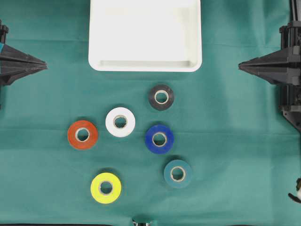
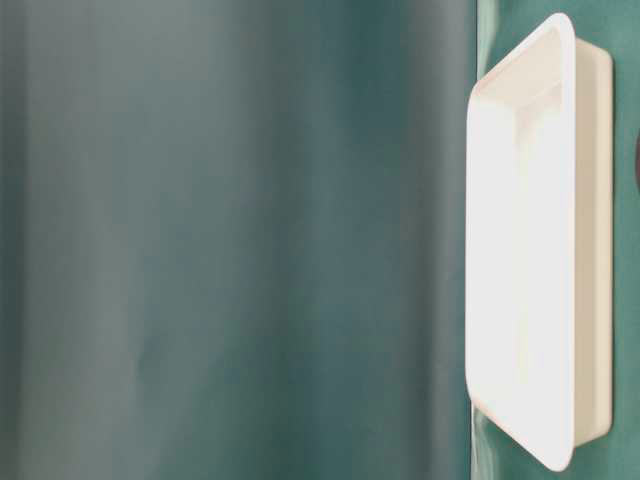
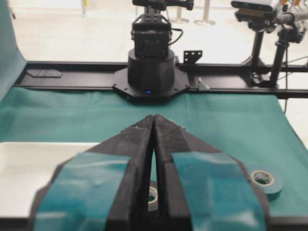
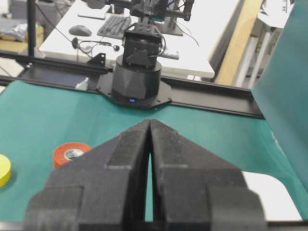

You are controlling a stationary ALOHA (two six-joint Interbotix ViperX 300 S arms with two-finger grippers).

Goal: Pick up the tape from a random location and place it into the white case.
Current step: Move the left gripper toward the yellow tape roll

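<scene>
Below white case (image 1: 145, 66), six tape rolls (image 1: 120, 122)

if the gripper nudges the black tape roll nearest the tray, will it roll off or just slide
The black tape roll lies flat on its side on the green cloth, so it will probably slide or drag, not roll. The cloth may grip it. Its wound ring shape looks stiff, and likely light. Tipped onto its edge, it could roll.
</scene>
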